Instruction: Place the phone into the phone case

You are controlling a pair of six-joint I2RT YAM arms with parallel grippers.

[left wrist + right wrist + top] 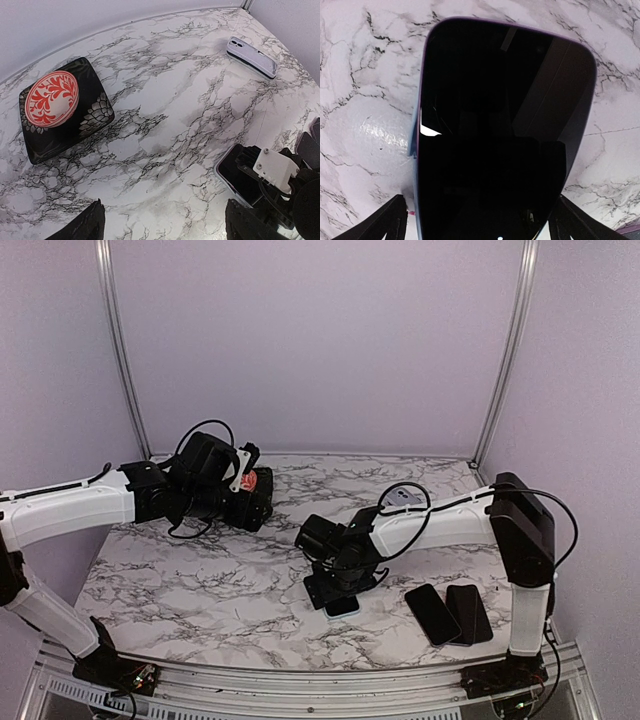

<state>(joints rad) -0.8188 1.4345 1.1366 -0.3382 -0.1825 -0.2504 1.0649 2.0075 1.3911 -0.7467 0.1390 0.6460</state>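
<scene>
Right gripper (pixel 477 220) spread wide straddling the phone (pixel 502 130).

Marble-pattern tabletop (pixel 200 585), white with grey veining. Plain lilac walls (pixel 320 340) enclose 3 sides. 2 metal corner posts (pixel 118 340) rise at the rear. Lighting is even.

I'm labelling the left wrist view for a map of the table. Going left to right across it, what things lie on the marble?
Black patterned rectangular dish holding a red-and-white patterned round object → dark-screened phone in a pale case under the right arm's jaws → white phone case lying camera side up at the far right.
</scene>
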